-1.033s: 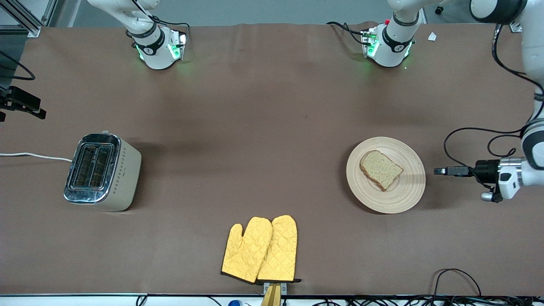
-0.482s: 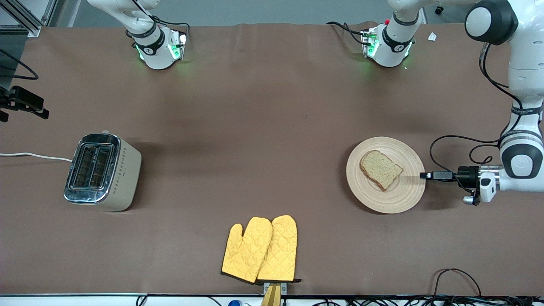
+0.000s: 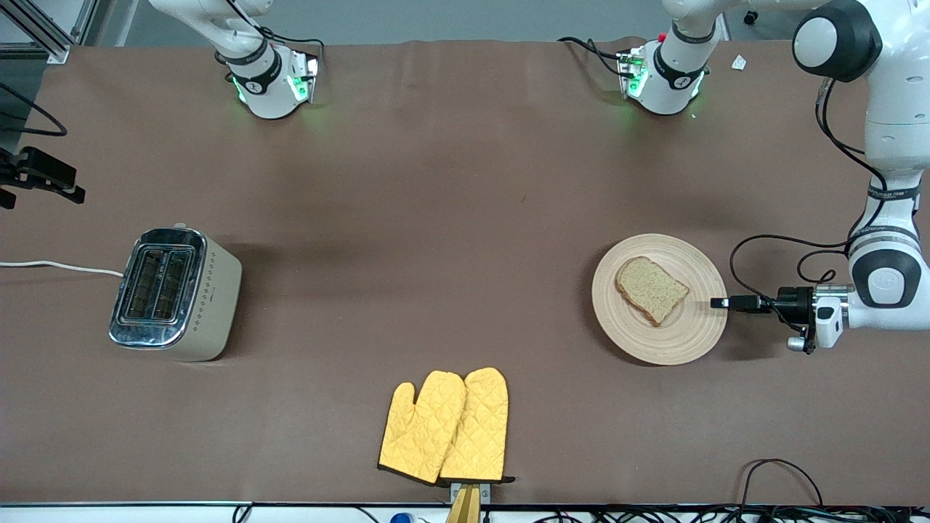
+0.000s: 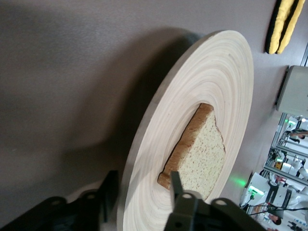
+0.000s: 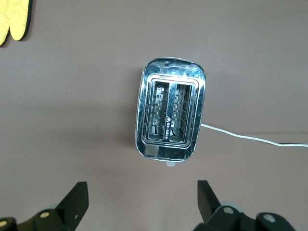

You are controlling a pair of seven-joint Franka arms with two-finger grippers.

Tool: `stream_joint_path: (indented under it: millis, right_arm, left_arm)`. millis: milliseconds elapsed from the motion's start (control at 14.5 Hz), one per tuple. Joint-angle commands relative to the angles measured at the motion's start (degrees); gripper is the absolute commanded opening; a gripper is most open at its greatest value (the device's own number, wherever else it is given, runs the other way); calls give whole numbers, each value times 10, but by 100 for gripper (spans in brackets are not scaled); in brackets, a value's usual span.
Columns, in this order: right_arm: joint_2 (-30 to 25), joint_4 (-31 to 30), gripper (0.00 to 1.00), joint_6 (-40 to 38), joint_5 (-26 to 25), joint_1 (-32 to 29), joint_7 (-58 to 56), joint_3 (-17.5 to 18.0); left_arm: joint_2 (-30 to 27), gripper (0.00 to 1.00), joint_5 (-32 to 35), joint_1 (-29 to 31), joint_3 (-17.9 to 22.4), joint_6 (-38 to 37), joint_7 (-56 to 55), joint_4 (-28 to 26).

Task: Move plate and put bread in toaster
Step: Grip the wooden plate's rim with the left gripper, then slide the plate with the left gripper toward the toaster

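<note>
**Brown table, plate at the left arm's end**

A brown cloth covers the table [image 3: 450, 181]. Yellow oven mitts [image 3: 445, 427] lie near the front camera. The left gripper [image 3: 719, 303] is closing on the plate [image 3: 679, 341] rim; the bread [image 3: 651, 289] lies on it. The right gripper [image 5: 142, 199] hangs wide apart over the toaster [image 3: 174, 293].

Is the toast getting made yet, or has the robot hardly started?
Hardly started. The left pincer straddles the plate's rim, one finger above and one below. The bread lies on the plate, and the toaster slots are empty. The open right pincer waits above the toaster.
</note>
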Motion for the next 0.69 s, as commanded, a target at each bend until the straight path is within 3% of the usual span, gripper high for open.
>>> stream_joint_path:
  millis: [0,69,207,620]
  right_arm:
    - [-4,1,100,-3,5,4,0,-2]
    - [-4,1,100,-3,5,3,-1,-2]
    - [-3,1,100,-1,5,1,-2,-2]
    - [-3,1,100,-3,5,3,-3,-2]
  left_arm:
    - [3,24,-9,0,0,1,26,5]
    - [3,21,-9,0,0,1,28,5]
    - [3,2,-9,0,0,1,28,5]
    - [-8,0,-9,-3,-18,-2,37,22]
